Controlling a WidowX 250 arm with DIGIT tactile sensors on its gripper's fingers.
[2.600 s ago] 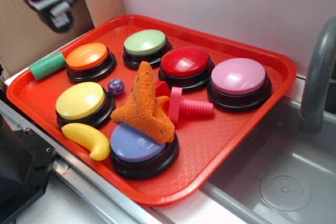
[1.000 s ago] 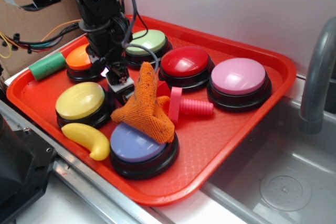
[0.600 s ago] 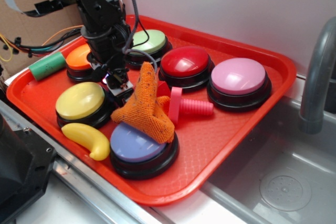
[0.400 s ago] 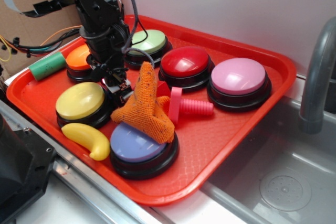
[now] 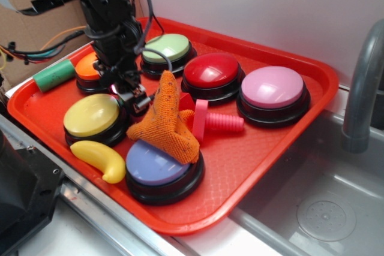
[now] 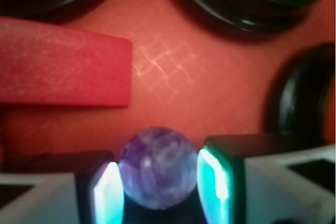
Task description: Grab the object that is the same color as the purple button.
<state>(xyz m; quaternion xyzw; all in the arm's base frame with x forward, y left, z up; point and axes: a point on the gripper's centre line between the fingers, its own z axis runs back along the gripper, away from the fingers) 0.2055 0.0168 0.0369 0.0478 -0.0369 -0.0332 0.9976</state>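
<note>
While the gripper (image 6: 160,182) sits low over the tray (image 6: 173,77), its jaws pinch the ball (image 6: 157,167) from both sides; it's round, no long axis.

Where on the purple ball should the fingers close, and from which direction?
Across its widest middle, from straight above. The purple ball is round with no handle, so only opposite sides give a hold; the wrist view shows the fingers already flanking it there, over the tray.

- A plain pale wall (image 5: 258,4) is running behind the scene.
- A grey faucet (image 5: 363,88) is standing over a steel sink basin (image 5: 324,208).
- Brown cardboard (image 5: 36,25) is leaning at the far left.
</note>
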